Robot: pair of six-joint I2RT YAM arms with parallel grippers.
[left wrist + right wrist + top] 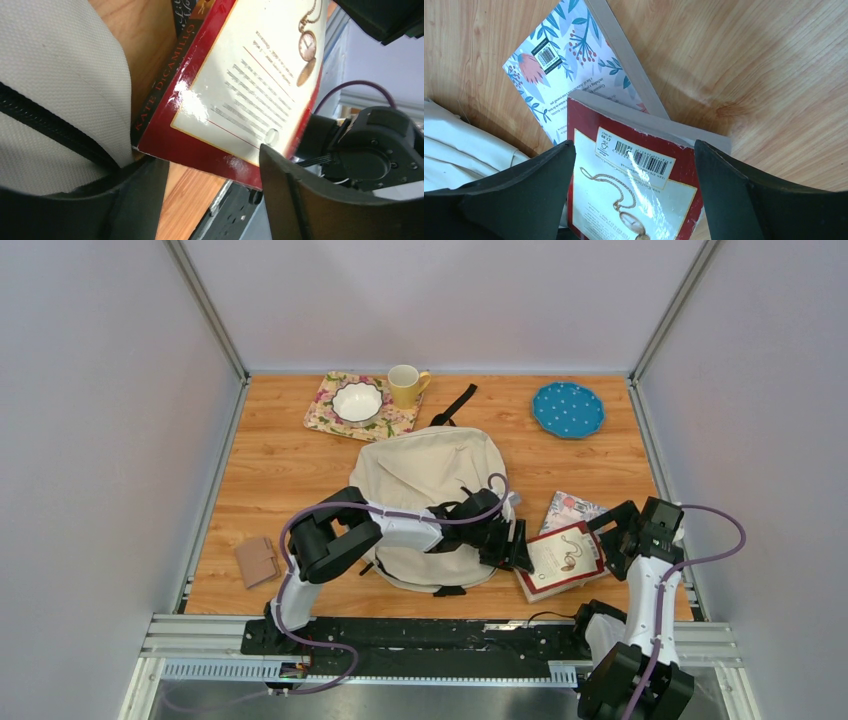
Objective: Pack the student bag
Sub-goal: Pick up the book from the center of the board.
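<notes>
I count one student bag point(430, 490), cream with black zips, lying in the middle of the tabletop point(280, 470), a little toward the near edge. There are two books between it and the right edge: a red-bordered book point(563, 558) lies partly on top of a floral-covered book point(572, 508), and its left corner reaches the bag's right side.

There is one each of the rest. A flowered mat point(330, 412) at the far edge, left of centre, carries a white bowl point(357, 401), and a yellow mug point(405, 386) stands at the mat's right end. A blue dotted plate point(568, 409) sits toward the far right corner, and a small brown wallet point(257, 561) lies by the left edge, toward the near corner.

The tabletop is wood-grained, with pale grey walls point(100, 440) on three sides and a metal rail point(400, 635) along the near edge.

My left hand point(210, 165) has its fingers wide apart where the bag's right side meets the red book's corner. My right hand point(634, 150) is also spread wide, astride the red book's barcode end. I cannot tell if either touches it. The left arm crosses over the bag and hides part of its near half.
</notes>
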